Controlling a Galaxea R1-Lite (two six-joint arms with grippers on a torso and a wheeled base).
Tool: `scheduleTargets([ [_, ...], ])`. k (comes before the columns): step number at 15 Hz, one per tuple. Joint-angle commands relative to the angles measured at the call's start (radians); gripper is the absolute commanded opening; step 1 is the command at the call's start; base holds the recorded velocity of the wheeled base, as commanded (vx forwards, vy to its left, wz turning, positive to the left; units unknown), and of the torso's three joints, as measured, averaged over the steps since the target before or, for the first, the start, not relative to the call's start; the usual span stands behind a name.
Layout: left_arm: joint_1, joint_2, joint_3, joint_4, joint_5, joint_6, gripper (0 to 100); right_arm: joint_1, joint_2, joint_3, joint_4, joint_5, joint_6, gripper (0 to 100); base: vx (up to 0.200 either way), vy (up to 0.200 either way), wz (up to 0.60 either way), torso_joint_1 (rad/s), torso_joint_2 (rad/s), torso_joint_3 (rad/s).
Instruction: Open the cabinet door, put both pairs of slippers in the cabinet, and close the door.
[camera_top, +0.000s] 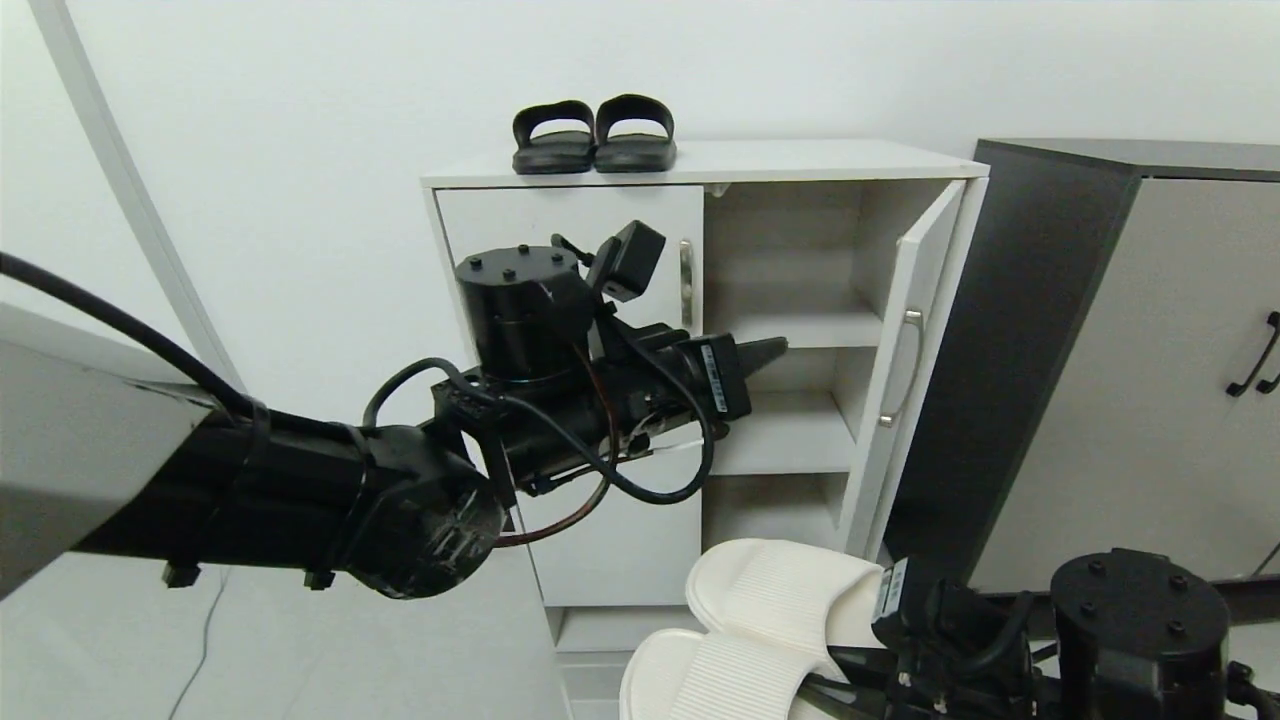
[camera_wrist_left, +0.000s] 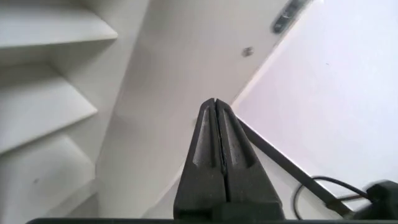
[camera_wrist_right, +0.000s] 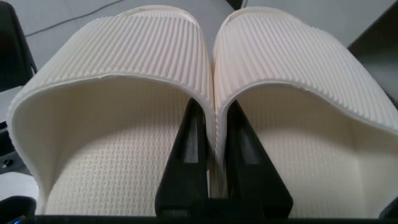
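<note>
My head camera faces the cabinet (camera_top: 820, 158); left wrist views its shelves (camera_wrist_left: 43, 99) close, right wrist the white slippers (camera_wrist_right: 124, 68).

White cabinet (camera_top: 600, 560): stands on the pale floor (camera_top: 250, 660); right-hand door (camera_top: 905, 370) swung open, left-hand door (camera_top: 570, 215) closed. Cabinet top (camera_top: 820, 158): one pair of black slippers (camera_top: 594, 137) lies on its left part, side by side and touching. Inside the cabinet, behind the open door: white shelves (camera_top: 790, 325) set one above another. Left of the cabinet: a thin dark line on the floor, apparently a cable (camera_top: 205, 640).
</note>
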Motion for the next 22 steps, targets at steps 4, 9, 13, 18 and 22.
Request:
scheduleTargets([
  [4, 0.118, -0.185, 0.210, -0.009, 0.000, 0.004, 0, -0.029, -0.004, -0.003, -0.002, 0.001, 0.000, 0, 0.000, 0.000, 0.00, 0.000, 0.00, 0.000],
  [9, 0.336, -0.515, 0.542, 0.000, -0.002, 0.067, 0, -0.050, -0.003, -0.006, -0.002, 0.000, 0.000, 0, 0.000, 0.000, 0.00, 0.000, 0.00, 0.000],
  [13, 0.431, -0.830, 0.803, 0.020, 0.001, 0.162, 0, -0.058, 0.000, -0.008, -0.002, 0.000, 0.000, 0, 0.000, 0.000, 0.00, 0.000, 0.00, 0.000],
  [18, 0.472, -1.307, 0.843, 0.585, 0.259, 0.208, 0, -0.058, 0.002, -0.006, -0.002, 0.000, 0.000, 0, 0.000, 0.000, 0.00, 0.000, 0.00, 0.000],
  [22, 0.524, -1.534, 0.924, 0.812, 0.526, 0.343, 0, -0.080, 0.011, -0.038, 0.000, -0.009, 0.006, 0, 0.000, 0.000, 0.00, 0.000, 0.00, 0.000],
])
